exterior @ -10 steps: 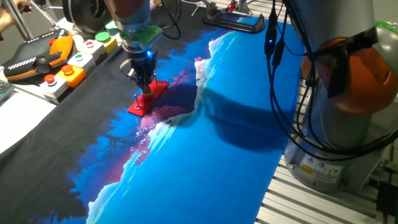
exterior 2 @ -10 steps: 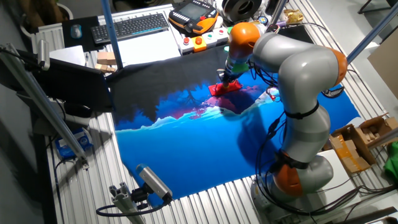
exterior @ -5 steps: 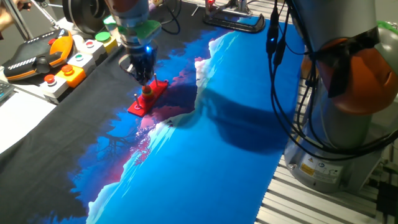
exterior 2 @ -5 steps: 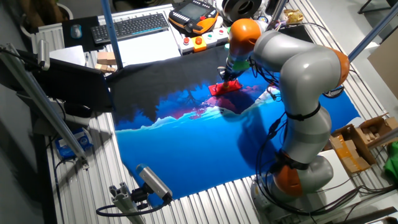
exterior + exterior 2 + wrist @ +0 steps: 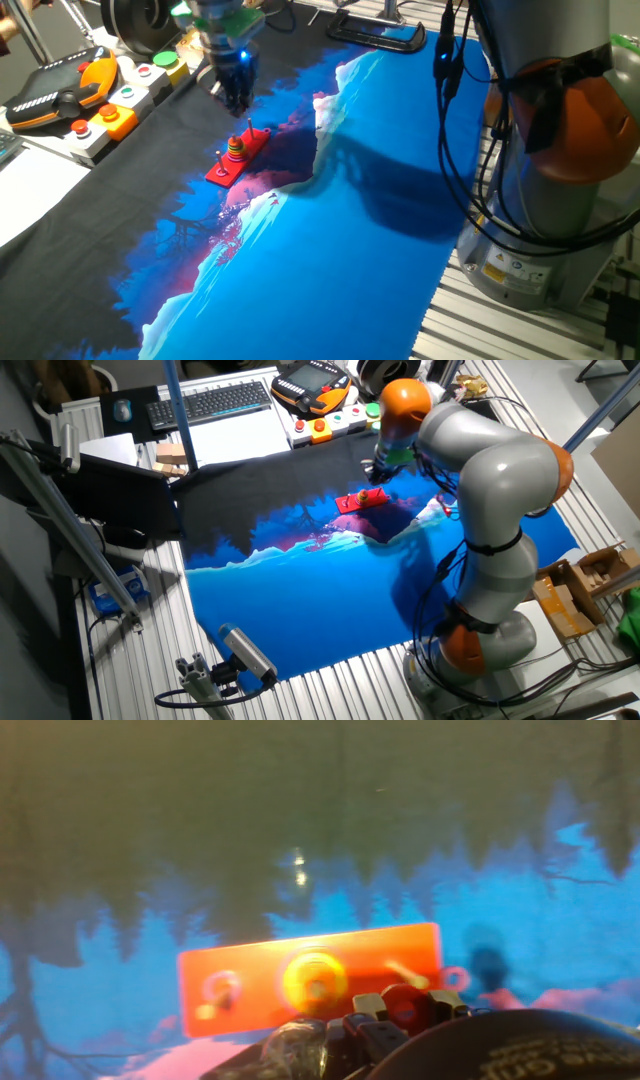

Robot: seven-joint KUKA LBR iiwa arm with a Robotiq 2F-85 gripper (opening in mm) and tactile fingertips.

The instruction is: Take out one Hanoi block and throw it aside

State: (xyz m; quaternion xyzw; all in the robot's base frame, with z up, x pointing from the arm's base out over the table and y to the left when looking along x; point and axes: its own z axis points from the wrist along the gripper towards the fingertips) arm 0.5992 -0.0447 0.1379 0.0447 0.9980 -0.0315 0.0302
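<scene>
The flat red pegged base [image 5: 226, 166] lies on the cloth, with a small stack of coloured rings [image 5: 236, 148] on its middle peg. My gripper [image 5: 237, 97] hangs above and slightly behind the base, apart from the stack. In the hand view the gripper [image 5: 405, 1008] is shut on the tiny red Hanoi block [image 5: 403, 1001], held between the fingertips [image 5: 366, 1005]. Below it are the base [image 5: 250, 980] and the yellow-topped ring stack [image 5: 313, 979]. In the other fixed view the gripper [image 5: 378, 468] is above the base [image 5: 362, 500].
A blue and black printed cloth [image 5: 330, 240] covers the table. An orange teach pendant [image 5: 70, 95] and a button box [image 5: 125, 100] sit at the left edge. A keyboard [image 5: 208, 402] lies beyond the cloth. The robot's own base [image 5: 480, 640] stands at the cloth's right side.
The gripper was down on the ring stack a second ago. It has risen and drawn back from the base with the tiny red block in its fingers.
</scene>
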